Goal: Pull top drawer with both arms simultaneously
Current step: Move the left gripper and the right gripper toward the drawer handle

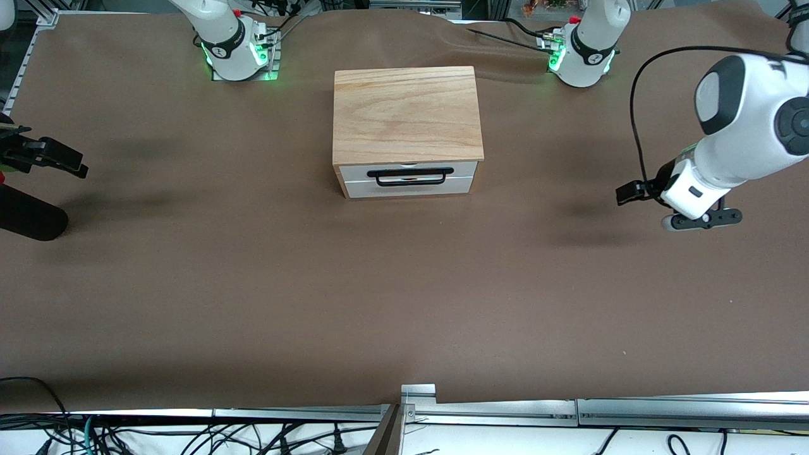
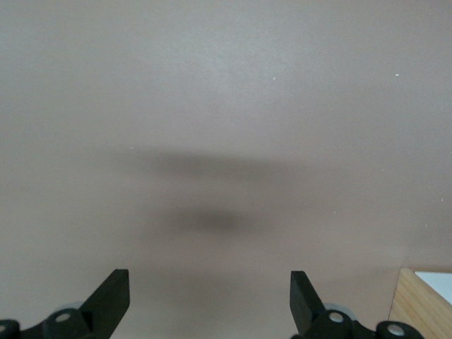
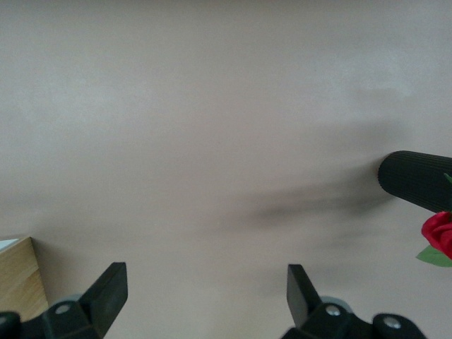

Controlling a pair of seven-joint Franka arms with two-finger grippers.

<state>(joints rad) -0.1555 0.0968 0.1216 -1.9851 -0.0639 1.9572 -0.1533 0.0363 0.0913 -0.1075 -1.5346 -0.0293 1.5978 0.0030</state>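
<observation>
The top drawer (image 1: 354, 171) is closed in the oak-topped cabinet (image 1: 404, 110) at the table's middle, its white front facing the front camera, with a thin black bar handle (image 1: 411, 171) across it. My left gripper (image 1: 630, 192) is open and empty, over bare table toward the left arm's end, well apart from the cabinet. In the left wrist view it (image 2: 210, 296) shows only table, with a cabinet corner (image 2: 424, 307) at the edge. My right gripper (image 1: 63, 161) is open and empty over the right arm's end. It also shows in the right wrist view (image 3: 207, 293).
A black ribbed cylinder (image 1: 28, 218) stands at the right arm's end of the table, close below the right gripper in the front view. It shows in the right wrist view (image 3: 417, 180) beside a red rose (image 3: 438, 233). A plain white panel (image 1: 411, 188) sits below the top drawer.
</observation>
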